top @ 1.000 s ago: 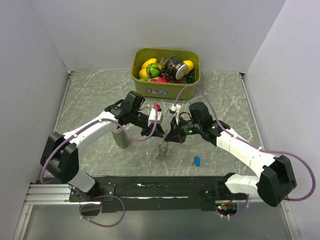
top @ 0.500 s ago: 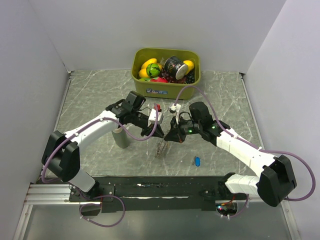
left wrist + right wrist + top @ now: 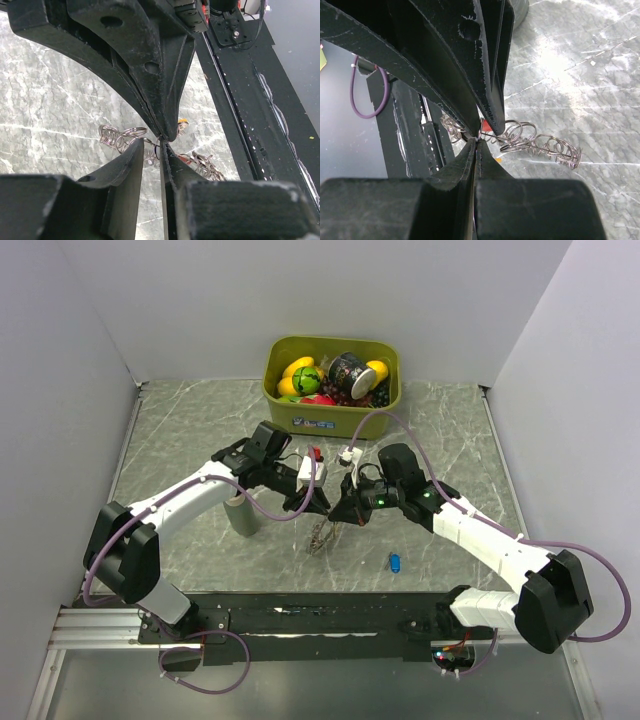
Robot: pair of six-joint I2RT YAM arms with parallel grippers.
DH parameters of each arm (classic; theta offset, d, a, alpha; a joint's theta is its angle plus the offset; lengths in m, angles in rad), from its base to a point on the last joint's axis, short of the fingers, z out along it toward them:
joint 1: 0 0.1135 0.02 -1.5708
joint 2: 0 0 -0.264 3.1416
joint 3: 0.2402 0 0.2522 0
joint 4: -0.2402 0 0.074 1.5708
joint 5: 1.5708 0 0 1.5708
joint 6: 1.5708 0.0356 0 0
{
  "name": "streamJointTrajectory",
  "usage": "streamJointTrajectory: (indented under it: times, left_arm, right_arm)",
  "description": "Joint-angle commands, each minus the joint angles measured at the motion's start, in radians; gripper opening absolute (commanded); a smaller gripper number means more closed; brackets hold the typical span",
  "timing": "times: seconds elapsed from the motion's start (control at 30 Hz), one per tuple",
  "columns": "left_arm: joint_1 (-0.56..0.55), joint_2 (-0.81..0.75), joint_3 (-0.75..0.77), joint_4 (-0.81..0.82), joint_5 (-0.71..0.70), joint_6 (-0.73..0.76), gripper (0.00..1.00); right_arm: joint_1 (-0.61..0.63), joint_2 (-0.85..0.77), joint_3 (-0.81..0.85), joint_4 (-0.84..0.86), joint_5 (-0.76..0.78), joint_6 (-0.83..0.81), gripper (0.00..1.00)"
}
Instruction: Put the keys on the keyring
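The keyring (image 3: pixel 322 537), a chain of silvery wire loops, dangles between my two grippers just above the marble table (image 3: pixel 180 440). My right gripper (image 3: pixel 343 510) (image 3: pixel 476 141) is shut on one thin loop of the keyring (image 3: pixel 540 142). Tip to tip against it, my left gripper (image 3: pixel 318 504) (image 3: pixel 152 146) stands narrowly open, and a loop of the keyring (image 3: pixel 117 137) crosses that gap unclamped. A red tag (image 3: pixel 485 124) (image 3: pixel 186 159) and a yellow tag (image 3: pixel 183 121) show among the loops. The blue key (image 3: pixel 394 561) lies alone on the table, right of the chain.
An olive-green bin (image 3: pixel 290 418) full of toy fruit and a can stands at the back centre. A grey cylinder (image 3: pixel 240 517) stands under the left forearm. The black base rail (image 3: pixel 320 620) runs along the near edge.
The left gripper has closed slightly. The hanging chain has barely shifted, and the right arm is still.
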Motion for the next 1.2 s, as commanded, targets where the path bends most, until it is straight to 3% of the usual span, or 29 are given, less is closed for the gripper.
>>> streamJointTrajectory:
  times: [0.0, 0.2, 0.47, 0.67, 0.87, 1.0, 1.17]
  left_arm:
    - [-0.005, -0.029, 0.018, 0.032, 0.056, 0.001, 0.23]
    - [-0.009, -0.008, 0.041, -0.029, 0.069, 0.052, 0.01]
    - [-0.011, -0.017, 0.027, -0.026, 0.069, 0.037, 0.01]
    - [-0.011, -0.129, -0.151, 0.377, 0.043, -0.231, 0.01]
    - [-0.011, -0.218, -0.321, 0.765, -0.042, -0.438, 0.01]
    - [-0.011, -0.258, -0.419, 0.938, -0.095, -0.518, 0.01]
    - [-0.009, -0.302, -0.499, 1.203, -0.117, -0.644, 0.01]
  right_arm:
    - [0.007, -0.039, -0.002, 0.064, -0.012, 0.005, 0.0]
    - [0.007, -0.041, -0.002, 0.065, -0.008, 0.008, 0.0]
    - [0.007, -0.047, -0.005, 0.073, 0.002, 0.016, 0.0]
    - [0.007, -0.055, -0.008, 0.113, -0.011, 0.075, 0.05]
    - [0.007, -0.084, -0.008, 0.153, -0.028, 0.134, 0.42]
    - [0.007, -0.119, -0.011, 0.163, 0.018, 0.172, 0.54]
    - [-0.004, -0.193, -0.028, 0.191, 0.057, 0.207, 0.6]
